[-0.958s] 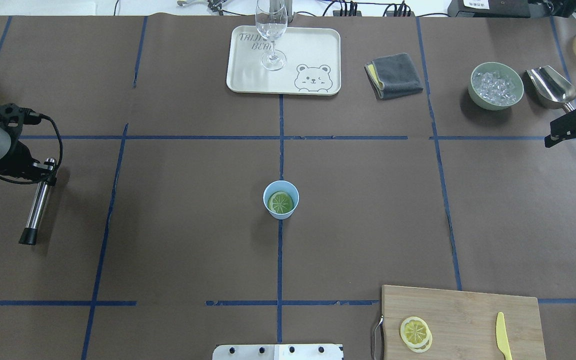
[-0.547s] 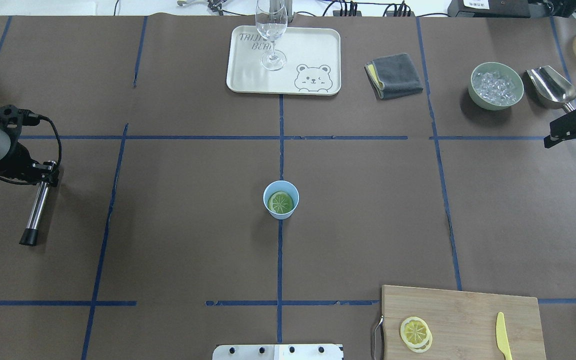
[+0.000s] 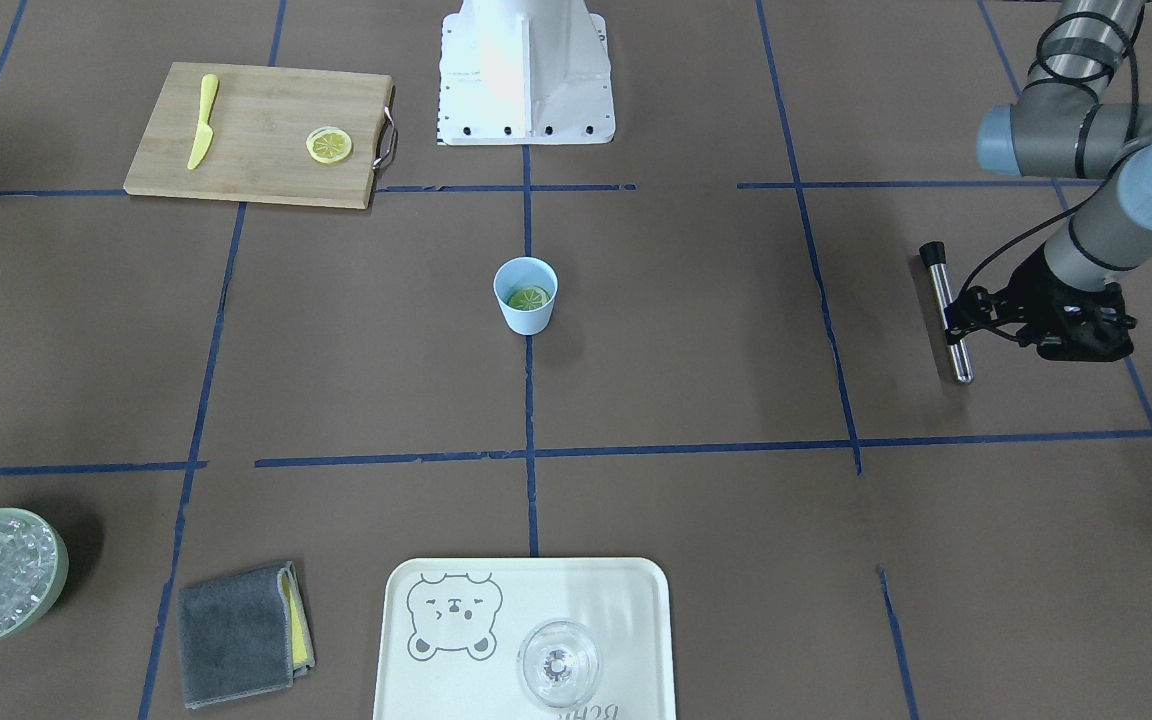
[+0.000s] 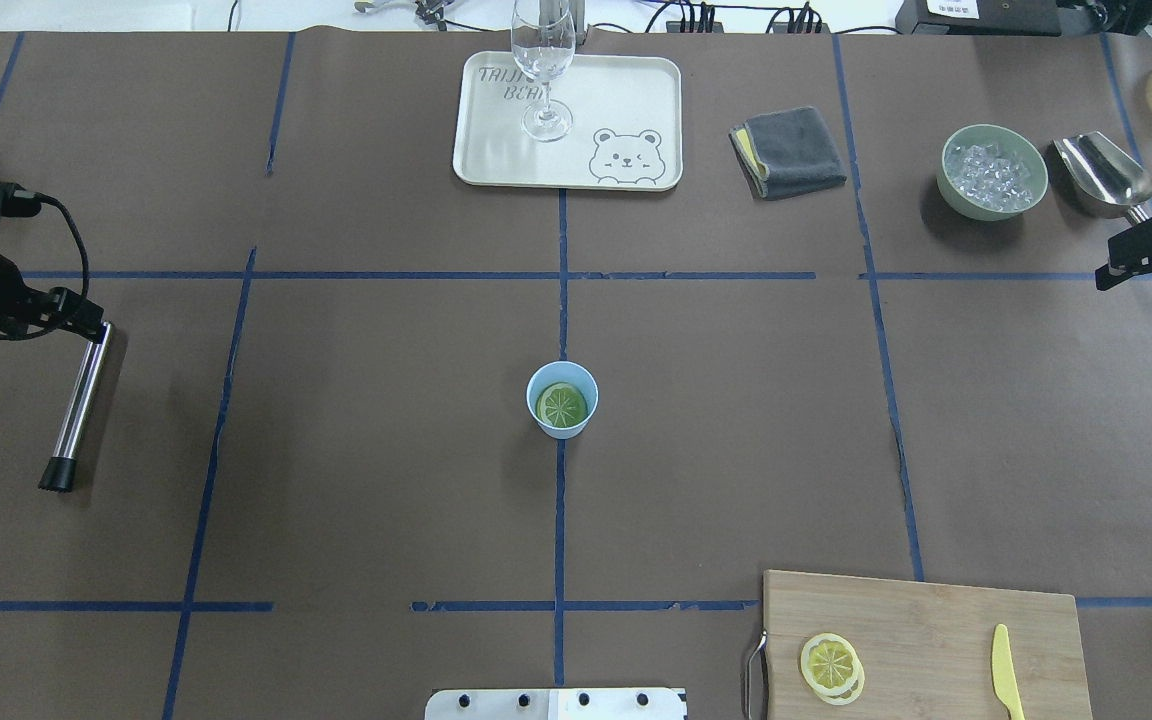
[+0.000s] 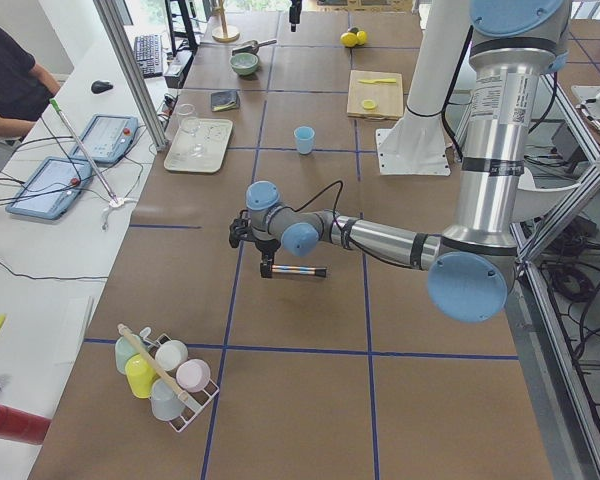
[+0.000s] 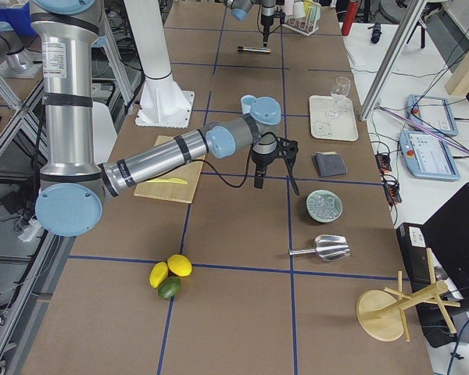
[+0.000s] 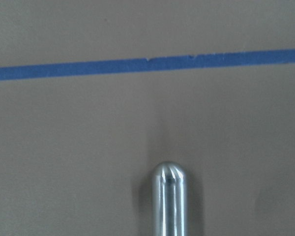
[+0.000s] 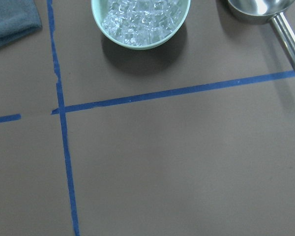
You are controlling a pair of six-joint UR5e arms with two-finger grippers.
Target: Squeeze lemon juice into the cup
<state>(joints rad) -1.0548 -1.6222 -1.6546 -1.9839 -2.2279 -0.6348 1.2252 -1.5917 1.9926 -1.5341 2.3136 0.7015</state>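
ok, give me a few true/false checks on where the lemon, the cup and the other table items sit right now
1. A thin round lemon slice lies inside the small light-blue plastic cup. True.
2. The yellow plastic knife lies on the bamboo cutting board. True.
3. The clear wine glass stands on the cutting board. False: it stands on the cream bear-print tray.
4. The pale green bowl holds lemon slices. False: it holds ice.
5. The black-tipped steel rod stands upright. False: it lies flat on the brown table.

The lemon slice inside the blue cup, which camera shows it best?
Overhead exterior: it looks into the cup, showing the lemon slice and its segments. Front-facing shows it smaller, partly behind the rim. Side views show only the cup; wrist views, neither.
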